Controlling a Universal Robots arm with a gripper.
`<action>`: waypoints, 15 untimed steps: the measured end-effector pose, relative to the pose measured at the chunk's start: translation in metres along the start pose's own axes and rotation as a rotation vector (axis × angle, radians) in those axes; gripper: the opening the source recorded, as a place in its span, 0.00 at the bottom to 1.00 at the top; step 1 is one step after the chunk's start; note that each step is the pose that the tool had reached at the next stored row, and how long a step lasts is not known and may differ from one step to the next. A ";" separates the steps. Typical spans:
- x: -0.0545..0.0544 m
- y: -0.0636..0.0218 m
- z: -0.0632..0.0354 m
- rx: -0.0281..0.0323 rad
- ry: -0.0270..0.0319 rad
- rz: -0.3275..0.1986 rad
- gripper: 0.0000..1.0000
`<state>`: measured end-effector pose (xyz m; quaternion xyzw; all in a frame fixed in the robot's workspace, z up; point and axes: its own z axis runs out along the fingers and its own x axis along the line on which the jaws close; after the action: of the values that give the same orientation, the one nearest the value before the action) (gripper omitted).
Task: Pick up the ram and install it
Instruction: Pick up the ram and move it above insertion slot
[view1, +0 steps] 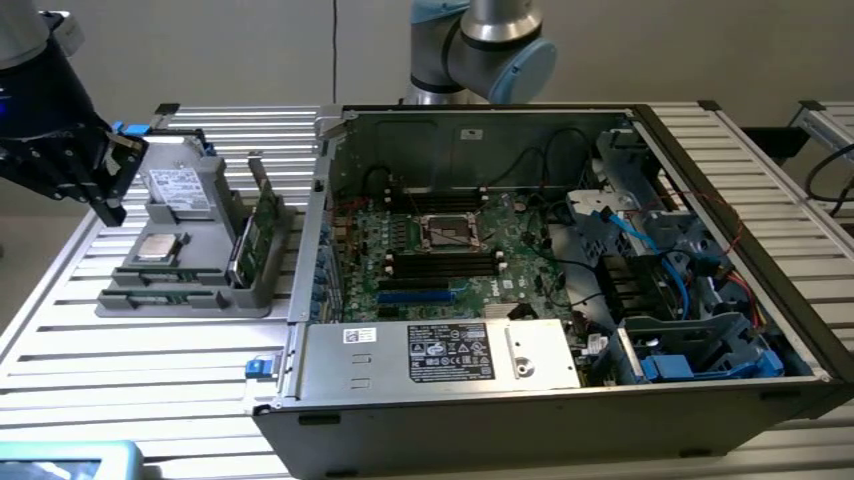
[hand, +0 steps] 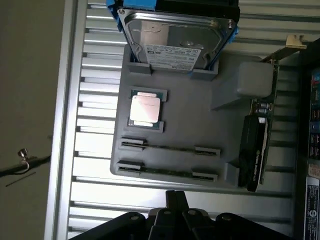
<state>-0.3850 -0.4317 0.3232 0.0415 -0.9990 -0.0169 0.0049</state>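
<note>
Ram sticks (hand: 169, 148), two of them, lie side by side in the grey tray (hand: 200, 125) near its one processor chip (hand: 145, 109), plain in the wrist view. The exterior view adds one open computer case (view1: 534, 440) beside the tray. The gripper (view1: 110, 208) hangs at the tray's edge, fingers (hand: 171, 200) seemingly pressed together, holding nothing.

The ram (hand: 170, 148) is standing on its long edge in a grey tray (hand: 200, 120), showing as a thin, narrow, dark greenish strip with each end sitting in a small grey bracket. A second stick (hand: 167, 173) of the same kind is lying parallel just beside it, nearer the tray's near edge. Both are lying level across the tray's near end, on the counter (hand: 90, 150), to the exterior view's left of the open computer case (view1: 534, 430).
</note>
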 end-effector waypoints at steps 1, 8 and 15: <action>0.000 0.0000 0.0000 0.0002 0.0007 -0.018 0.11; 0.000 0.0000 0.0002 0.0011 0.0048 -0.145 0.11; 0.000 -0.0001 0.0002 0.0021 0.0092 -0.272 0.11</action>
<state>-0.3851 -0.4318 0.3230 0.1766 -0.9841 -0.0162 0.0071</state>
